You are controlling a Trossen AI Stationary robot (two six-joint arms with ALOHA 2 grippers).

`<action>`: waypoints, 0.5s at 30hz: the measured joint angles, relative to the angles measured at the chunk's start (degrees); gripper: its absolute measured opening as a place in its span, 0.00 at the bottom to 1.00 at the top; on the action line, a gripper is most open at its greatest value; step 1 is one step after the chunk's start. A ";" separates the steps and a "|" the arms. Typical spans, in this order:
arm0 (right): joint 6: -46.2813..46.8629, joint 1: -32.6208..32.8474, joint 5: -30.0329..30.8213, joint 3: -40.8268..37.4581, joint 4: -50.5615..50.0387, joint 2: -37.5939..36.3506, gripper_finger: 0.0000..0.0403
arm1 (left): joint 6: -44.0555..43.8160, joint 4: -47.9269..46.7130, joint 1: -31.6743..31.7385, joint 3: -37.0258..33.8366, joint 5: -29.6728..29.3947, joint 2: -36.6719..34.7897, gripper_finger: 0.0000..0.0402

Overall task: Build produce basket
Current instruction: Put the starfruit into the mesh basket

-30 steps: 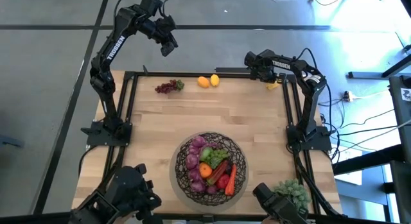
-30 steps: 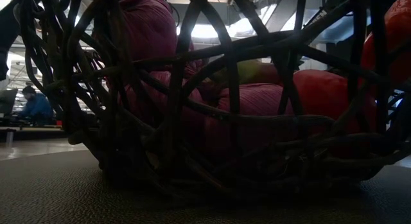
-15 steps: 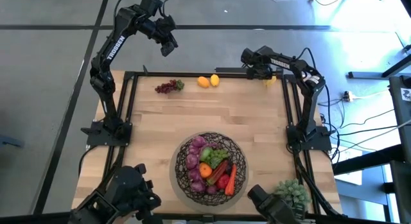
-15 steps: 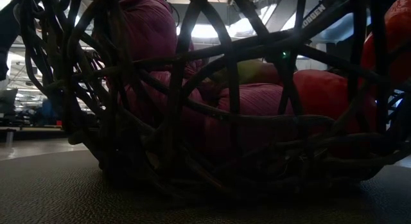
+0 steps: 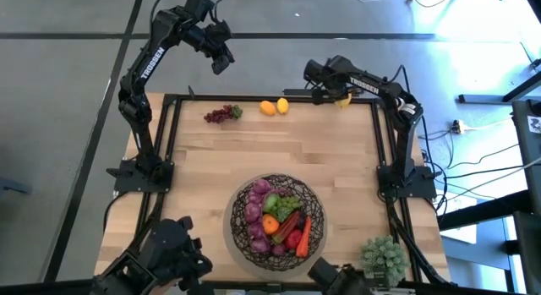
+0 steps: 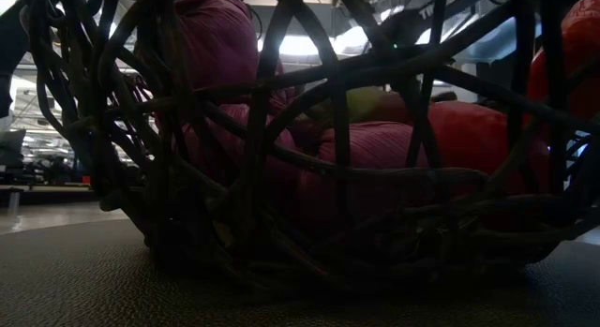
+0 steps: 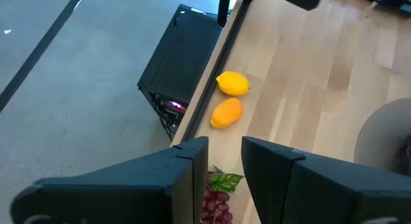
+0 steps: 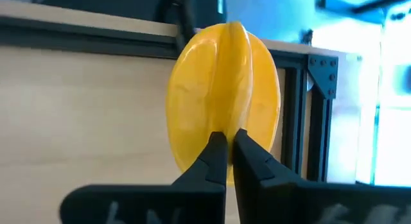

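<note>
your right gripper [image 5: 342, 99] is raised over the far edge of the surface, arm folded inward, jaws pinched shut on a yellow piece of produce [image 8: 223, 112]. your left gripper [image 5: 221, 62] waits high beyond the far-left corner, jaws slightly parted.

Pale green spiky plant [image 5: 382, 253], seemingly at the wooden table's [image 5: 330, 155] near-right corner.

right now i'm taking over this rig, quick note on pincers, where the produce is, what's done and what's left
Right pincer: shut on a ridged yellow fruit, lifted over the table's far edge.
Left pincer: holding nothing, raised beyond the far left corner.
Basket, near edge: already holds grapes, orange, carrot, red and purple pieces.
Left on the table at the far edge: lemon, orange fruit, purple grape bunch.
Next, probably: carry the yellow fruit to the basket.
</note>
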 joint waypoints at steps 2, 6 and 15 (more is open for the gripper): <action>-2.29 1.40 0.00 2.56 -1.45 0.00 0.00 | 0.01 -0.39 0.00 0.00 0.01 0.00 0.21; -9.05 4.31 -0.02 8.67 -3.74 0.00 0.00 | 0.03 -1.12 0.00 0.02 0.75 0.00 0.21; -28.75 11.22 -2.08 23.64 -8.48 0.00 0.00 | 5.83 -5.46 -0.06 0.02 9.54 0.00 0.21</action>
